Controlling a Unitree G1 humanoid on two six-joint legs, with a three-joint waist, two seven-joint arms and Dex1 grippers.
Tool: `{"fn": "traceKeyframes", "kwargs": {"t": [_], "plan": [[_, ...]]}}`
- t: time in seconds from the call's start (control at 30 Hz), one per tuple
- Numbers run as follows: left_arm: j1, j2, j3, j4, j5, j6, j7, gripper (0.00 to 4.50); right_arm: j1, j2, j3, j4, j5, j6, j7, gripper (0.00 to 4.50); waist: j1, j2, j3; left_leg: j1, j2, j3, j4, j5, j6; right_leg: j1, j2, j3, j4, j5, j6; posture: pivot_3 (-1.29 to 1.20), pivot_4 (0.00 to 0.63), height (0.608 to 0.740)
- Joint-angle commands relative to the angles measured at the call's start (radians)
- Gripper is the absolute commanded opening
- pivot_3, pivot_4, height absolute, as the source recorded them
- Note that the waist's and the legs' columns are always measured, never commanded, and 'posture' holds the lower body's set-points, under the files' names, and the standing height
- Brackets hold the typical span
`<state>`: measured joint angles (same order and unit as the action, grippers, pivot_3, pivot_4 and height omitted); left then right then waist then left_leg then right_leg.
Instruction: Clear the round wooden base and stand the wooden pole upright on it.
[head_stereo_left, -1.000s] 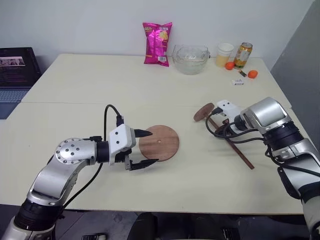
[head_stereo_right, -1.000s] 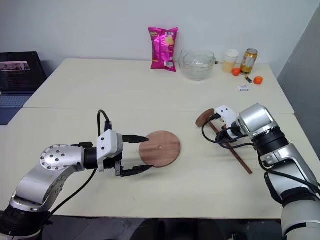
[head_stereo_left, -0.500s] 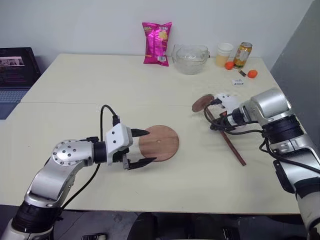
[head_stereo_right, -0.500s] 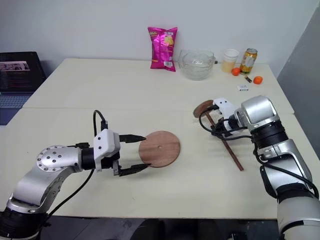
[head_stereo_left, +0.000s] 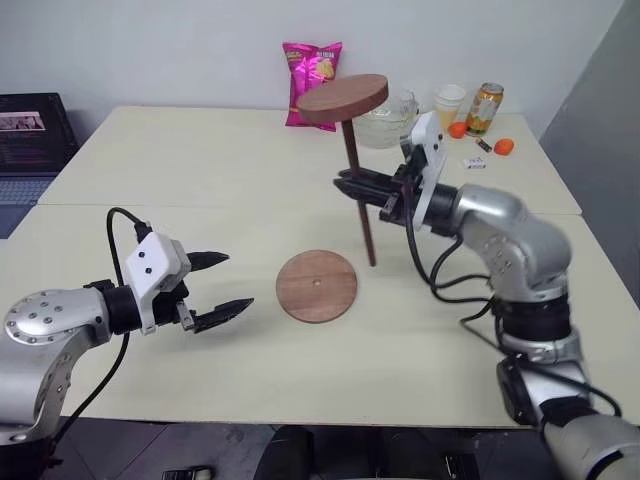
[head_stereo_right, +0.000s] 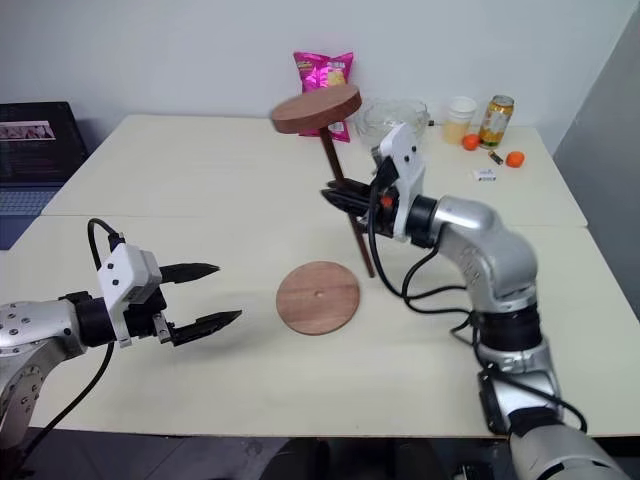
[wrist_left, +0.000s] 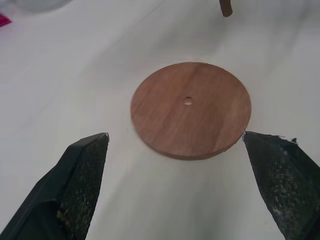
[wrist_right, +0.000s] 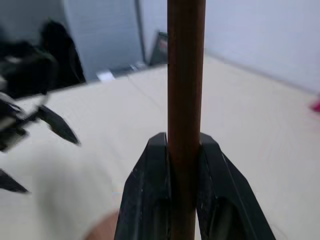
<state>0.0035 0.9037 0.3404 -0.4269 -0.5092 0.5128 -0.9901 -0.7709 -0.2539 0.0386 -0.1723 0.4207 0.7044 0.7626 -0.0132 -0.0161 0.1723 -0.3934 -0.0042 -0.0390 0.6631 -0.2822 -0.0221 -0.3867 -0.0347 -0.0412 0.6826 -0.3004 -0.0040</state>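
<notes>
Dark-brown wooden pole (head_stereo_left: 358, 195), disc uppermost

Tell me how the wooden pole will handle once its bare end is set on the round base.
The wooden pole looks stiff: it stays straight in the right claw. It is probably top-heavy, since its wide disc sits at the upper end. Released, it would likely tip unless its thin lower end seats in the small hole of the round base.

We can read no text, brand or number anywhere. The pink bag (head_stereo_left: 314, 86) left of the bowl (head_stereo_left: 381, 122) carries print too small to make out, and so does the can (head_stereo_left: 486, 109) right of the bowl. The laptop (head_stereo_left: 38, 130) screen shows nothing legible.
</notes>
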Motion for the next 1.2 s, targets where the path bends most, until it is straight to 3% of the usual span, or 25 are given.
{"fn": "traceKeyframes", "kwargs": {"t": [0.03,0.23,0.43,0.87,1.2], "plan": [[0.013,0.000,0.046,-0.067,-0.047,0.041,0.030,4.50,0.075,0.095,0.033,-0.001,-0.035,-0.310,0.008,0.25,0.001,-0.001,0.000,0.000,0.000,0.000,0.000,0.000,0.000,0.000,0.000,0.000,0.000,0.000,0.000,0.00,0.150,0.740],[0.066,0.011,0.065,-0.079,-0.050,0.051,0.024,4.50,0.129,0.270,0.130,0.179,-0.114,-0.613,-0.002,0.25,-0.019,-0.001,-0.001,0.002,0.001,0.000,-0.001,0.000,0.000,0.000,0.001,0.001,0.002,0.000,0.000,0.00,0.150,0.740],[0.087,-0.001,0.030,-0.066,-0.028,0.027,0.029,4.50,0.137,0.326,0.190,0.298,-0.145,-0.733,0.021,0.25,-0.017,-0.001,-0.001,0.004,0.001,0.001,-0.001,0.000,-0.001,-0.001,0.002,0.002,0.004,0.000,0.000,0.00,0.150,0.740],[0.131,0.017,0.010,-0.044,0.012,-0.029,-0.023,4.50,0.138,0.301,0.213,0.376,-0.200,-0.788,0.009,0.25,-0.016,-0.001,-0.001,0.004,0.001,0.001,-0.001,0.000,-0.001,-0.001,0.002,0.003,0.005,0.000,0.000,0.00,0.150,0.740],[0.112,0.024,0.003,-0.035,0.010,-0.026,-0.034,4.50,0.154,0.257,0.207,0.321,-0.165,-0.713,0.042,0.25,-0.016,-0.001,-0.001,0.004,0.001,0.001,-0.001,0.000,0.000,0.000,0.001,0.003,0.005,0.000,0.000,0.00,0.150,0.740]]}}
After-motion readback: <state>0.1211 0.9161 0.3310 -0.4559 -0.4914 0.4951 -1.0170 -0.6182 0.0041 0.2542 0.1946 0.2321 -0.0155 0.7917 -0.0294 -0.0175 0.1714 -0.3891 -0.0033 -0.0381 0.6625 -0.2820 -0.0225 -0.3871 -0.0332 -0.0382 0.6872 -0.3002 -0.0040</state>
